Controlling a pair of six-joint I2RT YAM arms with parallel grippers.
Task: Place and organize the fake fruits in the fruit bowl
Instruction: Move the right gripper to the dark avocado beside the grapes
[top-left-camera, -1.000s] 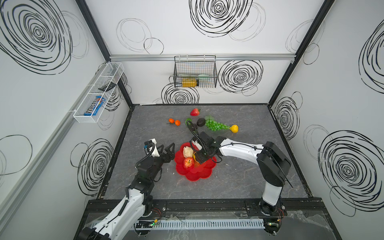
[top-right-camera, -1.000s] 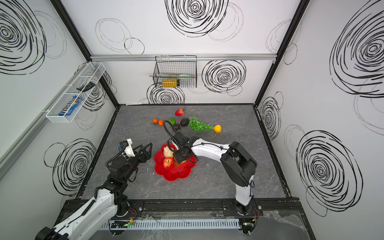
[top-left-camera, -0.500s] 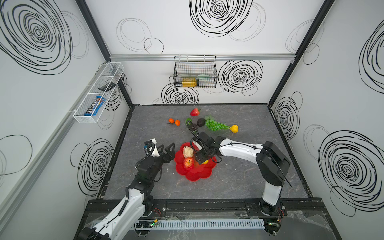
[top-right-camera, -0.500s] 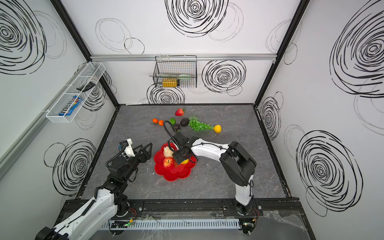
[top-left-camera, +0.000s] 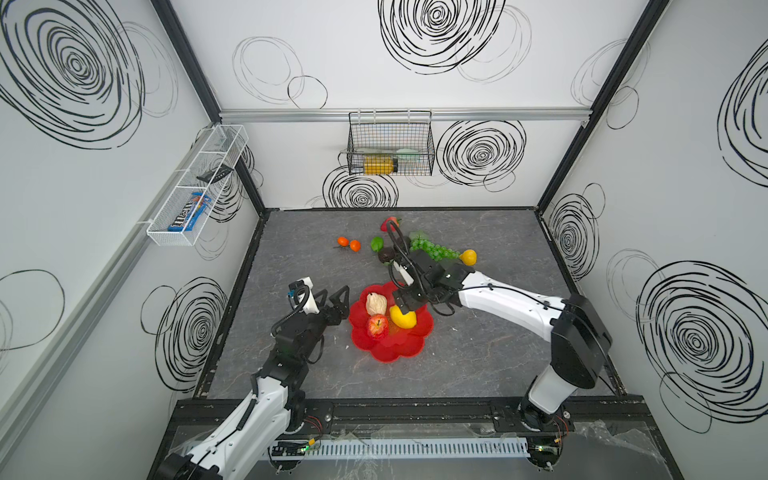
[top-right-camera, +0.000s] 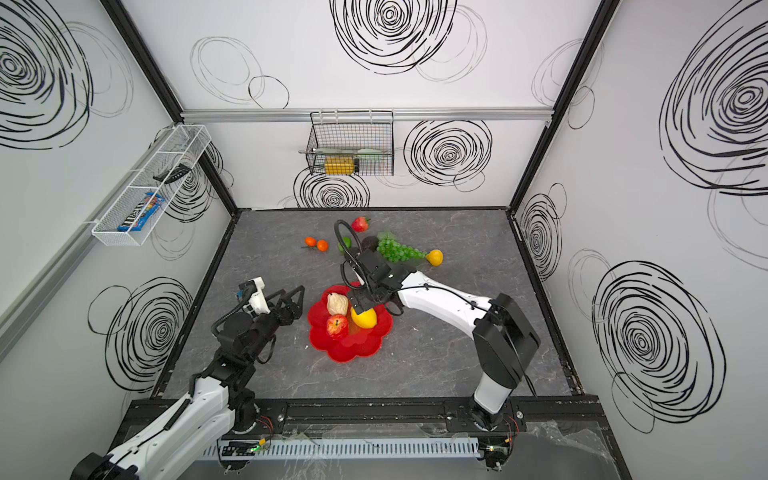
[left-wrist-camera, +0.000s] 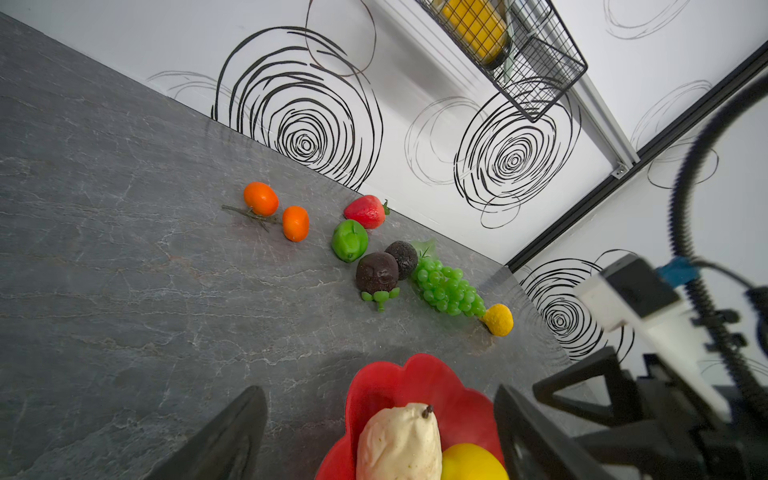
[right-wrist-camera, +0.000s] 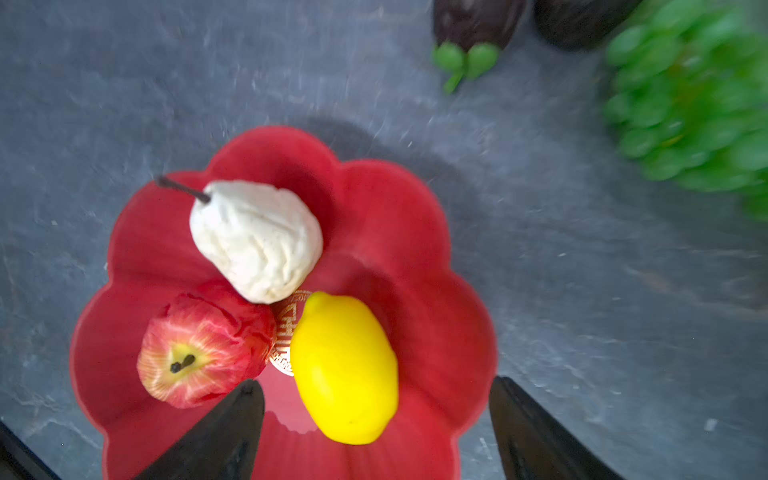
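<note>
The red fruit bowl (top-left-camera: 399, 345) (top-right-camera: 353, 345) holds a cream lumpy piece (top-left-camera: 376, 304), a red apple (top-left-camera: 377, 326) and a yellow lemon (right-wrist-camera: 345, 365). My right gripper (right-wrist-camera: 374, 384) hovers open just above the lemon, touching nothing. Left of the bowl (left-wrist-camera: 415, 374), my left gripper (top-left-camera: 336, 297) (left-wrist-camera: 376, 390) is open and empty. Further back on the table lie two oranges (left-wrist-camera: 261, 198) (left-wrist-camera: 295, 223), a strawberry (left-wrist-camera: 365, 212), a lime (left-wrist-camera: 350, 240), a dark avocado, a mangosteen, green grapes (left-wrist-camera: 446, 286) and a yellow pear (left-wrist-camera: 498, 319).
On the back wall hangs a black wire basket (top-left-camera: 390, 143) with a yellow bottle in it. A white mesh tray (top-left-camera: 195, 187) is fixed to the left wall. The right arm's cable (top-left-camera: 395, 241) loops over the loose fruits.
My right gripper has opened wider and drawn back off the lemon, which now lies free in the bowl. The left arm has not moved.
</note>
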